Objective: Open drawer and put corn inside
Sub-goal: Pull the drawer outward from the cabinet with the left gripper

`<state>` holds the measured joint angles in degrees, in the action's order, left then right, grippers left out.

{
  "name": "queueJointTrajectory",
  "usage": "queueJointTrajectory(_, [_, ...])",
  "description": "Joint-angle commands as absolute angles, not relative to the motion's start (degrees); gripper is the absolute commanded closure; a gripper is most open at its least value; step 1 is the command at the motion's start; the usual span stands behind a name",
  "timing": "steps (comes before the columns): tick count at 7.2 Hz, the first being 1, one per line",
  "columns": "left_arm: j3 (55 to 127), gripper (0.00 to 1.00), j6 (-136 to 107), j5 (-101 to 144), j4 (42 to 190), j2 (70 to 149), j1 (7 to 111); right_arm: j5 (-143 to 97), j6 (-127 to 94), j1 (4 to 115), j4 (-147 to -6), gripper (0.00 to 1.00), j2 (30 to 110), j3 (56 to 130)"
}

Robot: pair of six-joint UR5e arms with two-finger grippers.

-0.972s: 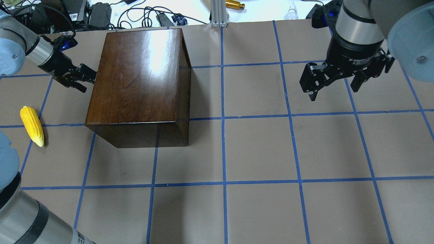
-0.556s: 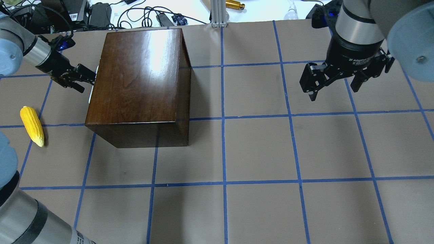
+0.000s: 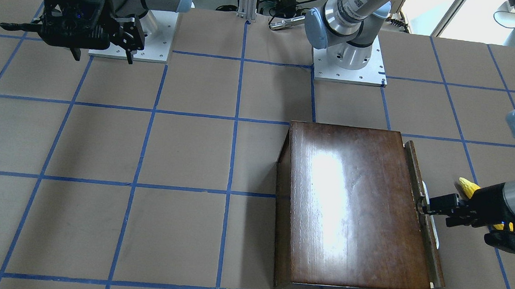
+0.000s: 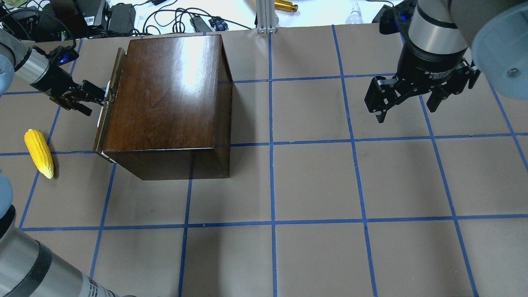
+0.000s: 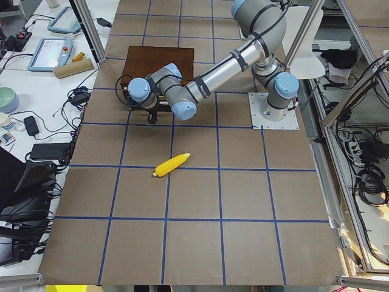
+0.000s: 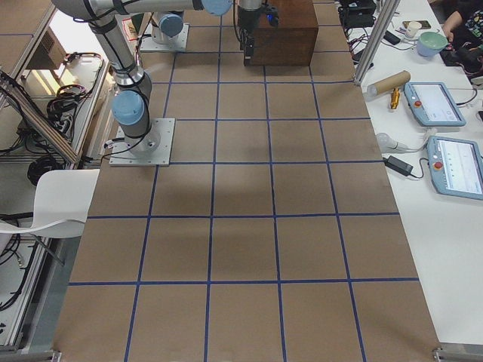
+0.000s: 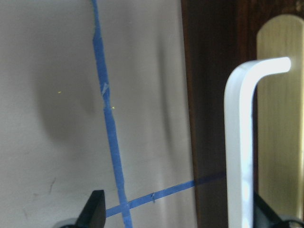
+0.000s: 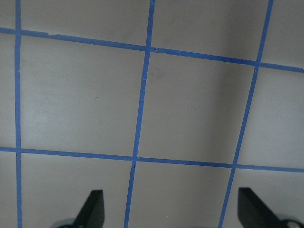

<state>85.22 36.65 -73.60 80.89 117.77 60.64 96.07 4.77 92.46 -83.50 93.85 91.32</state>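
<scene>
The glossy dark-brown box (image 4: 169,90) stands at the far left of the table. Its drawer (image 4: 103,123) is out a little on the box's left side; only the dark front panel (image 3: 430,254) and a sliver of pale wood show. My left gripper (image 4: 97,103) is open, with the metal pull (image 7: 235,142) between its fingers, close to one finger. The yellow corn (image 4: 39,153) lies on the table left of the box, near the left arm; it also shows in the front view (image 3: 468,186). My right gripper (image 4: 406,113) is open and empty, high above the table's far right.
Blue tape lines grid the brown table (image 4: 313,181). Cables and devices (image 4: 119,16) lie beyond the far edge behind the box. The right wrist view shows only bare table (image 8: 190,99) below the right gripper.
My left gripper has moved left, away from the box, and the drawer front has come out with it. The corn and the right arm have not moved.
</scene>
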Motion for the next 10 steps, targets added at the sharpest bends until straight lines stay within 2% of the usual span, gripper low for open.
queueJointTrajectory(1, [85.2,0.0,36.7,-74.9,80.8,117.8,60.0,96.1,4.8,92.5,-83.5,0.0,93.8,91.3])
queueJointTrajectory(10, [85.5,0.0,36.6,-75.0,80.7,117.5,54.7,96.1,4.7,92.5,-83.5,0.0,93.8,91.3])
